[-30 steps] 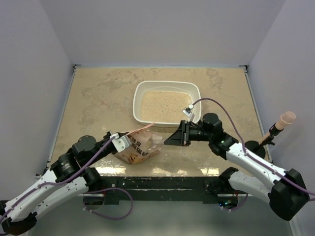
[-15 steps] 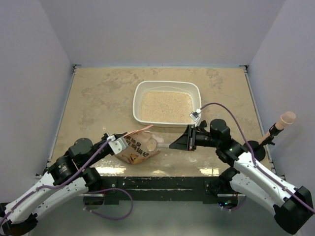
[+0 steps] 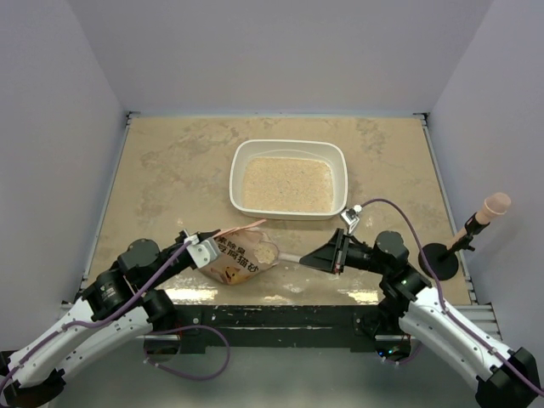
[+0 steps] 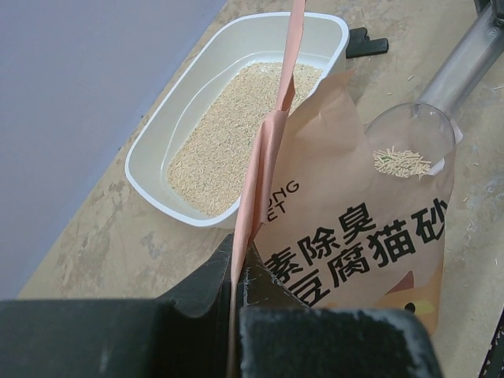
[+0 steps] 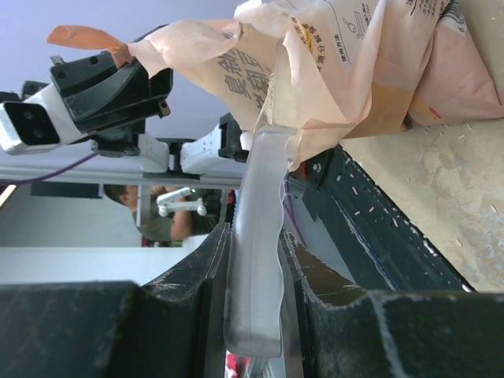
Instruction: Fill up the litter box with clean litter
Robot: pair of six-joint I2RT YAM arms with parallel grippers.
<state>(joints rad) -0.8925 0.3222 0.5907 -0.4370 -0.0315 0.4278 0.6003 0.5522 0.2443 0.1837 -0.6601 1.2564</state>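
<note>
The white litter box [image 3: 235,174] stands at the table's middle, its floor covered with pale beige clean litter [image 3: 287,184]. From the left wrist, the litter box [image 4: 153,169] and litter [image 4: 236,130] lie beyond the bag. An orange-pink printed bag [image 3: 238,262] sits near the front edge. My left gripper [image 3: 216,245] is shut on the bag's upper flap [image 4: 272,150]. My right gripper [image 3: 311,257] is shut on the handle of a translucent scoop [image 5: 256,228]. The scoop's bowl [image 4: 409,146] rests at the bag's mouth with a few granules in it.
A black stand [image 3: 439,259] with a pink-tipped rod [image 3: 493,204] sits at the right edge. Stray granules lie scattered on the tabletop [image 5: 441,165] beside the bag. The table's dark front rail [image 3: 280,314] runs just below the bag.
My right arm has drawn back slightly toward the front edge, keeping the scoop's bowl at the bag's mouth. The left gripper has kept its hold on the bag.
</note>
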